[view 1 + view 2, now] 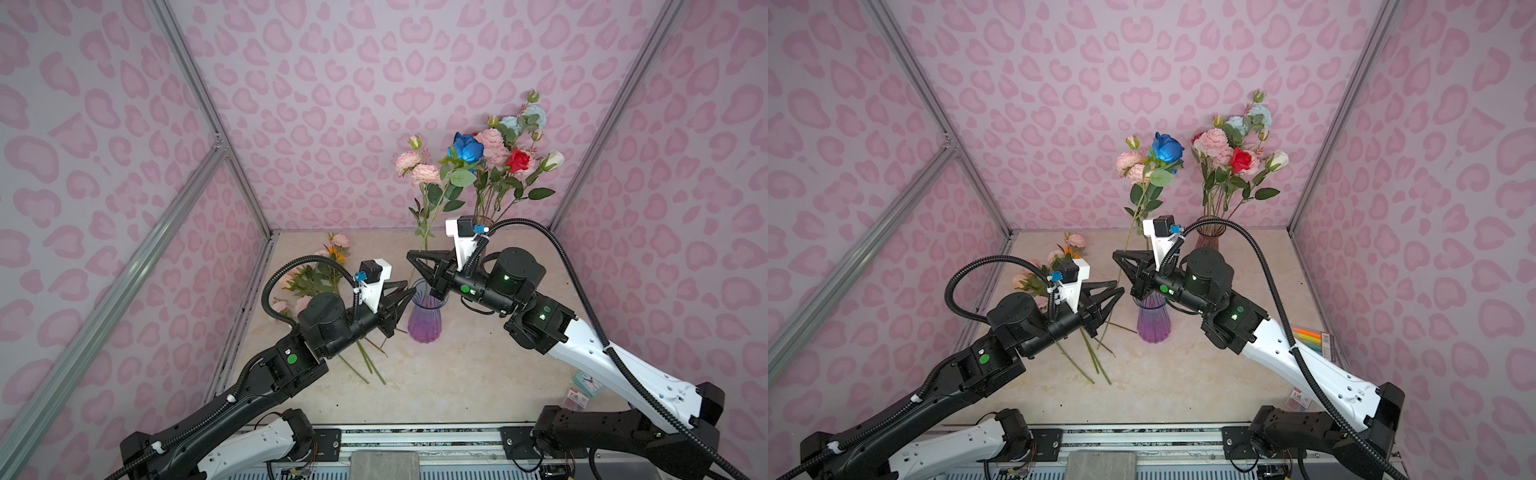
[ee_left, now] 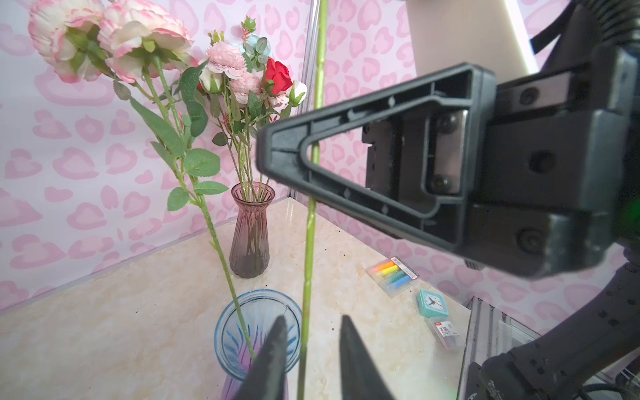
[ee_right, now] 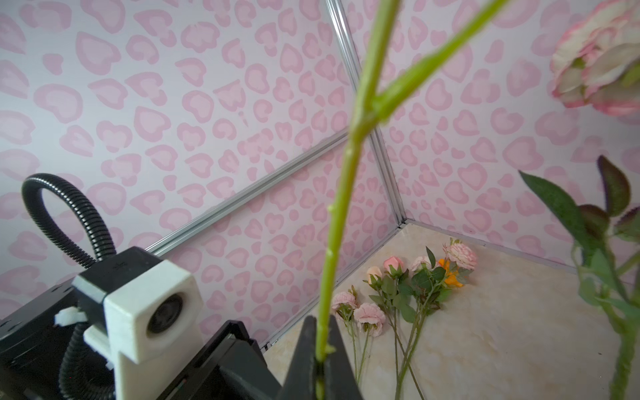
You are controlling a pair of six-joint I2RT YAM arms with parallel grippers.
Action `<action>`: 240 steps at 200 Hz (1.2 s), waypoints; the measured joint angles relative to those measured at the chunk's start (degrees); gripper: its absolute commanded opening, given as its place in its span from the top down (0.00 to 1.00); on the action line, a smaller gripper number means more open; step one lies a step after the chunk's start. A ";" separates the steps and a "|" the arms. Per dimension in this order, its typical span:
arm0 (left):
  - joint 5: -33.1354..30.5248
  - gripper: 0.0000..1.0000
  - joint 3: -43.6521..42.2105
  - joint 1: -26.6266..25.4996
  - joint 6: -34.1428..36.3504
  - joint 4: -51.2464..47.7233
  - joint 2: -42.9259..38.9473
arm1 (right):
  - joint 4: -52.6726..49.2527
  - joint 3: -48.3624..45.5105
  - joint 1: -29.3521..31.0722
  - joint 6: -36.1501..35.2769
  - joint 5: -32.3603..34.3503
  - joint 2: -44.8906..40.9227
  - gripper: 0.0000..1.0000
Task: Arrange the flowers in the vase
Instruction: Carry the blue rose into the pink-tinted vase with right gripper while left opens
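loose flowers lie at the left of the table; the vase holds one pink spray. our right gripper pinches a stem we judge light and springy; our left gripper stands parted round it, beside the rim. we'd grip stems, never petals.

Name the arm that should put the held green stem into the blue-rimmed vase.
Right, most likely. The right gripper is shut on the stem, up above the vase. The left gripper stands open around the stem lower down, gripping nothing, so it could only guide.
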 measured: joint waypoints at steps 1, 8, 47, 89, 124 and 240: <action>-0.11 0.53 -0.04 0.00 0.00 0.00 -0.04 | -0.07 0.04 0.00 -0.07 0.09 0.00 1.00; -1.53 0.48 -0.39 0.00 -0.07 0.02 -0.74 | -0.48 0.55 0.02 -0.79 1.16 -0.20 1.00; -17.99 0.32 -6.43 0.02 -4.28 -0.59 -7.61 | -4.63 5.66 0.02 -8.61 9.35 -1.60 1.00; -36.41 0.29 -14.05 0.35 -10.88 -3.39 -16.17 | -7.34 11.39 -1.99 -18.58 20.55 -1.16 1.00; -41.92 0.29 -15.52 0.50 -13.40 -5.64 -19.39 | -8.17 14.53 -6.25 -21.70 23.69 1.66 1.00; -45.57 0.29 -18.16 1.70 -18.84 -9.14 -16.06 | -9.46 -2.93 -9.73 -12.46 18.45 6.29 0.89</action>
